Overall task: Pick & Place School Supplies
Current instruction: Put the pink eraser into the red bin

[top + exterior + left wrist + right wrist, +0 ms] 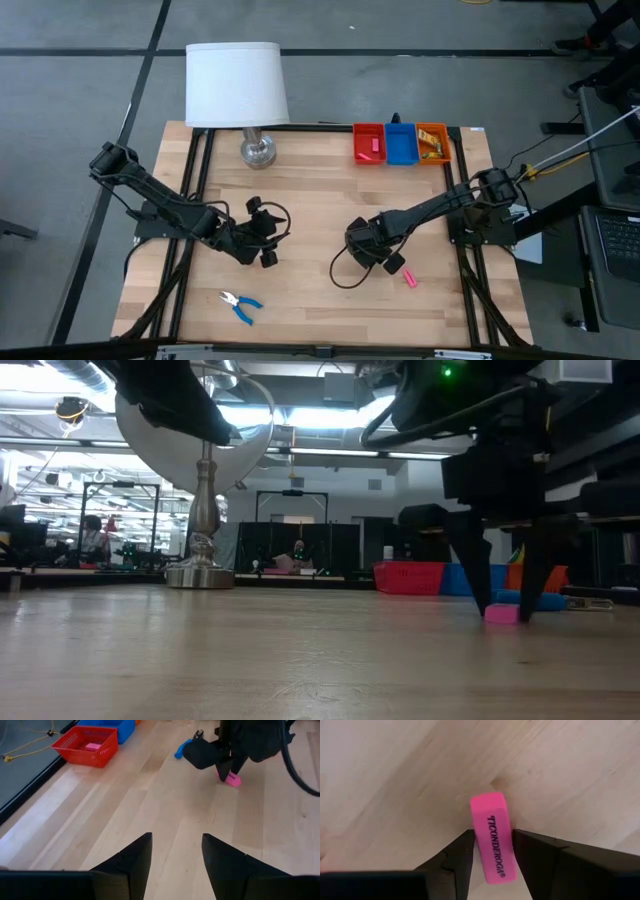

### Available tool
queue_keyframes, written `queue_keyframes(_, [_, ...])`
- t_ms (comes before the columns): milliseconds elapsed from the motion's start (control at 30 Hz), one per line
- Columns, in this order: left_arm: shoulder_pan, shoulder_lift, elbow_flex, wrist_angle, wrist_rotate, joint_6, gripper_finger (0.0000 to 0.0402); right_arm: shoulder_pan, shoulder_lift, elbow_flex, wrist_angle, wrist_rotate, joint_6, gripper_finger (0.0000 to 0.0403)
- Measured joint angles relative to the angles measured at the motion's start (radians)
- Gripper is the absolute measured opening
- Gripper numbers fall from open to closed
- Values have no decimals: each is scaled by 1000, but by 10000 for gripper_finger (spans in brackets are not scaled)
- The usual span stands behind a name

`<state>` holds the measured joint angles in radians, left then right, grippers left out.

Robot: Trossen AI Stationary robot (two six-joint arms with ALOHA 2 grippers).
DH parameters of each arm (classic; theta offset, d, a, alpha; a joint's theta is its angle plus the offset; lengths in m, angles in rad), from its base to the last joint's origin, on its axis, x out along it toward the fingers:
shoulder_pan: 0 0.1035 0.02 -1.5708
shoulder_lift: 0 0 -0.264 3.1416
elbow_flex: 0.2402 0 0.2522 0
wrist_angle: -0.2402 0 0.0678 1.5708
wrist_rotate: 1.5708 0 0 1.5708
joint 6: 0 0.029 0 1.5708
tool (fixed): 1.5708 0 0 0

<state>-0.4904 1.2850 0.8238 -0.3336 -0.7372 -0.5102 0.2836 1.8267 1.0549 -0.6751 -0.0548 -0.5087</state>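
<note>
My right gripper (391, 262) stands low over the table's middle right, part open at a pink eraser (493, 842) that lies flat on the wood (500, 614). Blue-handled pliers (240, 305) lie flat near the table's near left edge. Behind the right gripper, a blue handle (181, 751) shows on the table. My left gripper (175, 842) hovers open at the middle left (264, 245), touching nothing. Another pink eraser (92, 746) sits in the red tray (368, 143). My right gripper does not hold the pink eraser. The fingers (482, 595) come from above, pointing down. It rests flat on the table, its far end (487, 800) sticking out past the fingertips.
Red, blue (401, 143) and orange (433, 143) trays stand in a row at the far right edge. A white-shaded lamp (237, 85) stands at the far left. Bare wood lies between the two grippers and along the near edge.
</note>
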Motion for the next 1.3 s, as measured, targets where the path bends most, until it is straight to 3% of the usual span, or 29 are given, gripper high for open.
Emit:
queue_keyframes(233, [0, 0, 0, 2, 3, -16, 166, 0, 11, 0, 3, 6, 2, 135])
queue_keyframes(433, [0, 0, 0, 18, 3, -19, 158, -2, -8, -1, 3, 28, 81, 87])
queue_keyframes(600, [0, 0, 0, 21, 1, -27, 157, -70, -81, 55, 35, 119, 197, 76])
queue_keyframes(733, [2, 0, 0, 28, -1, -48, 155, -206, -140, 107, 56, 248, 341, 94])
queue_keyframes(867, [0, 0, 0, 28, -4, -88, 155, -418, -188, 137, 81, 351, 549, 93])
queue_keyframes(1133, [-2, 0, 0, 39, -22, -124, 154, -828, -188, 174, 131, 321, 919, 80])
queue_keyframes(1300, [-2, 0, 0, 64, -28, -124, 153, -953, -153, 176, 138, 167, 998, 79])
